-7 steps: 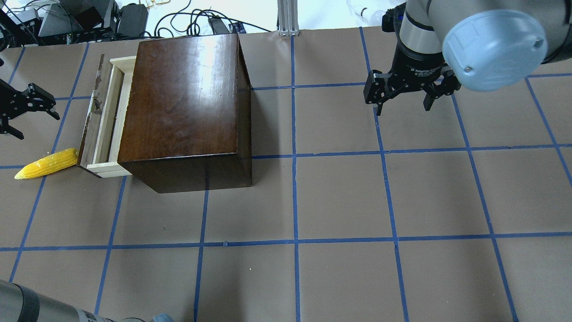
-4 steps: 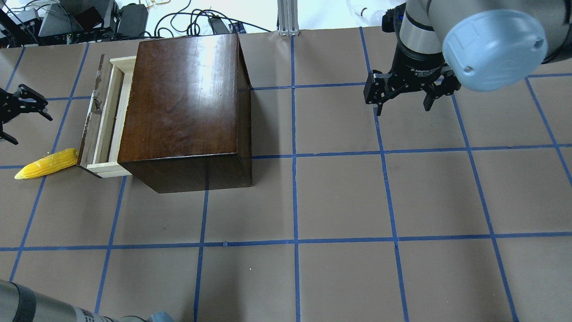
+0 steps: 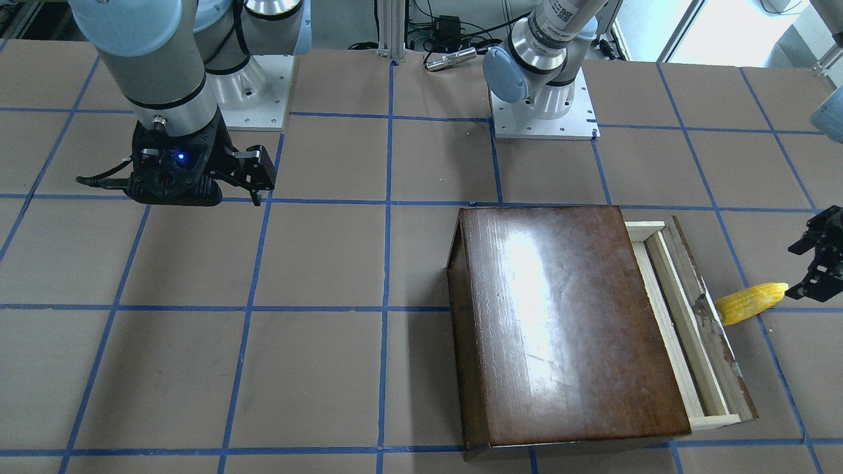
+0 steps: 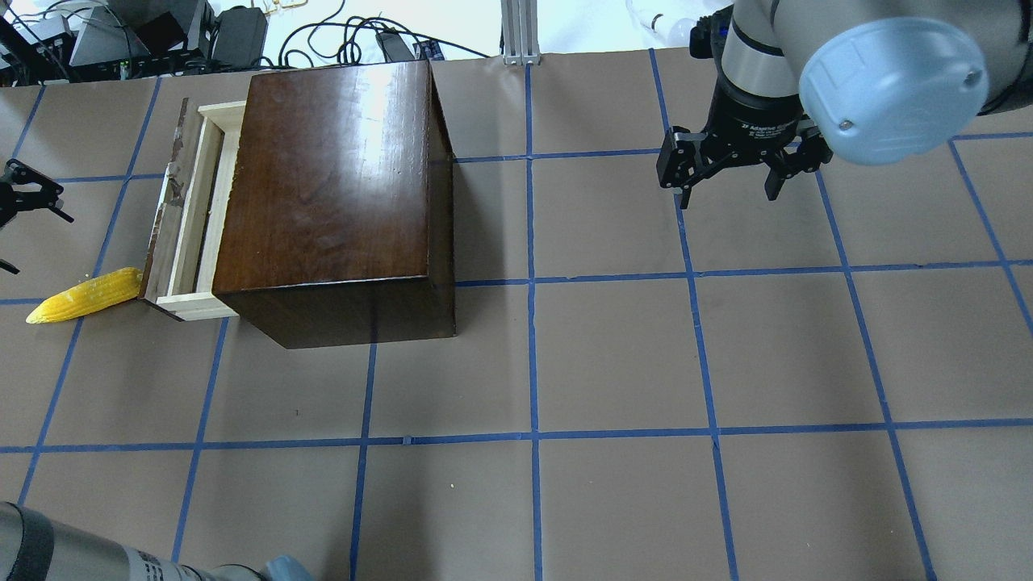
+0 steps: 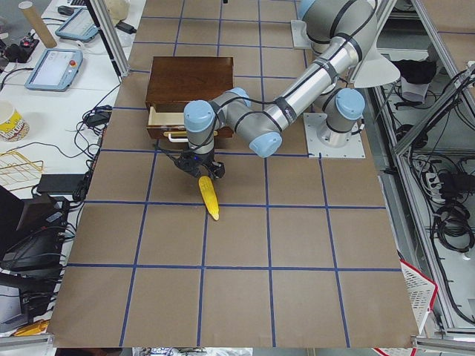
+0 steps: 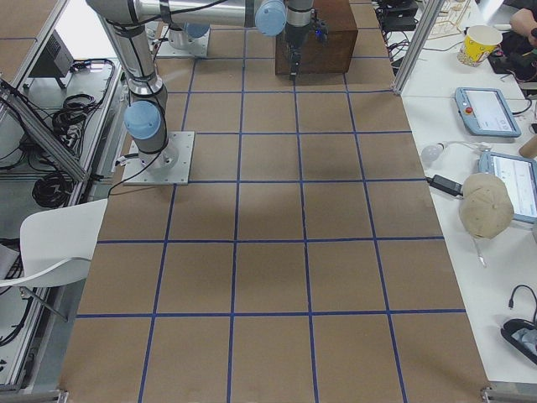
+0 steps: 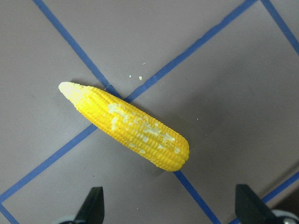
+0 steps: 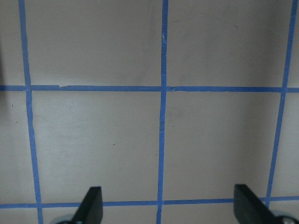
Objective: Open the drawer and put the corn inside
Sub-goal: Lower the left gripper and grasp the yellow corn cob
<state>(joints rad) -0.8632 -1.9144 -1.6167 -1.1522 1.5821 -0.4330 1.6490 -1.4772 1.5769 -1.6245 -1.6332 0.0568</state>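
- The left gripper (image 4: 42,246), cut by the overhead frame's left edge, hangs close to the corn with its fingers spread wide, gripping nothing.
- The corn (image 4: 85,294) lies on the table (image 4: 613,363) at middle left, across a blue tape line (image 4: 60,367), its blunt end just beside the drawer's front corner.
- The drawer (image 4: 194,218) stands part-way out of the wooden box (image 4: 331,186), toward the left. The strip of its inside that shows is in shadow.
- The box sits close to the table's far edge, at the frame's top.
- At upper right, the right gripper (image 4: 728,198) hovers above the table with its fingers apart, well apart from the box. White print (image 4: 763,127) on its wrist is too small to read.
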